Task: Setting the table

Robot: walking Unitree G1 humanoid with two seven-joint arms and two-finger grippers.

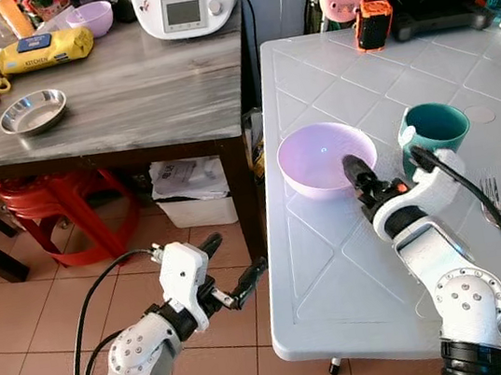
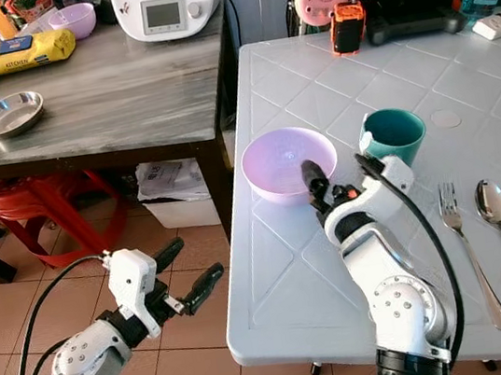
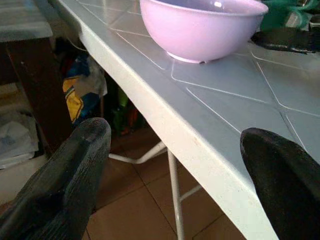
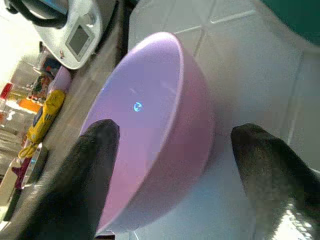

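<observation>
Right gripper point(image 2: 336, 177) open at the lilac plastic bowl point(image 2: 289, 164), one finger over the near rim, the other outside, nothing clamped. Bowl on the white table point(image 2: 274, 278), near its left edge, teal mug point(image 2: 393, 137) just right. Left gripper point(image 2: 181, 278) open, empty, low beside the table. Risk: shutting off-centre could tip the bowl, nudge the mug or push the bowl toward the edge.

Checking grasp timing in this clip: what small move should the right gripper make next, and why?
Probably close on the bowl's rim. The right gripper is open, and its fingers straddle the near wall of the pink bowl, one inside and one outside.
</observation>
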